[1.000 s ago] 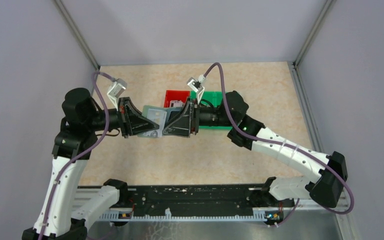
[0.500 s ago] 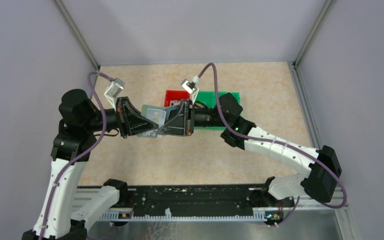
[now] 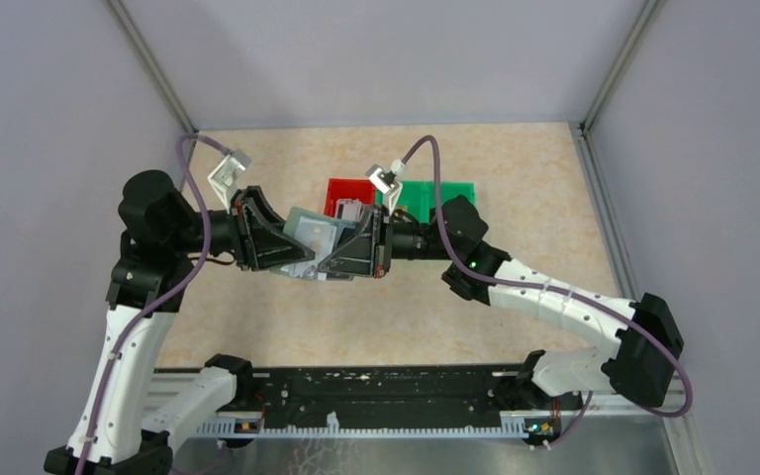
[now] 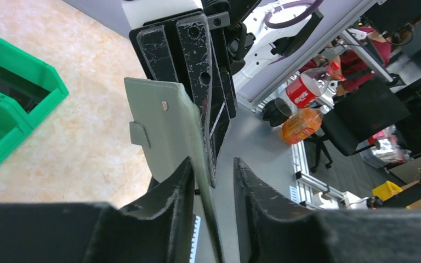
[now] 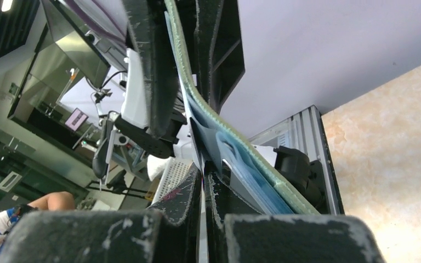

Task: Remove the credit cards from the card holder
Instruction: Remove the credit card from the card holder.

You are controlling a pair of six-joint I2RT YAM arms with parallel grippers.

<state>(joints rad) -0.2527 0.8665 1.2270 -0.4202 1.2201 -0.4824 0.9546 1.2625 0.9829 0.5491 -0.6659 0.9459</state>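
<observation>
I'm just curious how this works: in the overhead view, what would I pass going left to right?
Left arm, left gripper, card holder, right gripper, right arm; the red bin and green bin overlap these, so left out.

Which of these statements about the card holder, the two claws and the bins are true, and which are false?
1. The card holder lies flat on the table. False: it is held in the air between the two claws.
2. The left claw is partly open around the card holder. True.
3. The right claw is wide open and far from the holder. False: its fingers are closed on a thin edge at the holder's inner side.
4. A red bin and a green bin stand side by side behind the claws. True.
5. The green bin is empty. False: the left wrist view shows dark things inside it.
</observation>
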